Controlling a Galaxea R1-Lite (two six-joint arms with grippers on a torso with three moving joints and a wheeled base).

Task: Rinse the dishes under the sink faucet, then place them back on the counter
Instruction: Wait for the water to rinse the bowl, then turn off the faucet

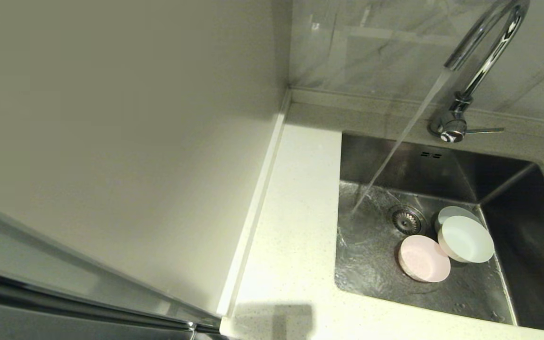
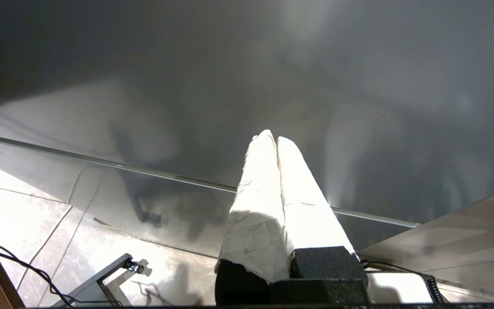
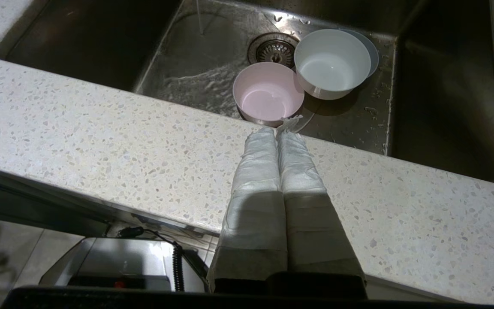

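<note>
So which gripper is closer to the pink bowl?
Right. The right gripper is shut above the counter edge, just short of the pink bowl in the sink. The left gripper is shut, facing a panel, no bowl in view.

Plain cream wall panel (image 1: 111,118) left of the worktop, grey marbled backsplash (image 1: 385,42) behind, pale floor tiles (image 2: 24,206), black cable (image 2: 19,268) trailing across them

three bowls (image 1: 465,238) (one pink), one faucet (image 1: 480,56)
</note>
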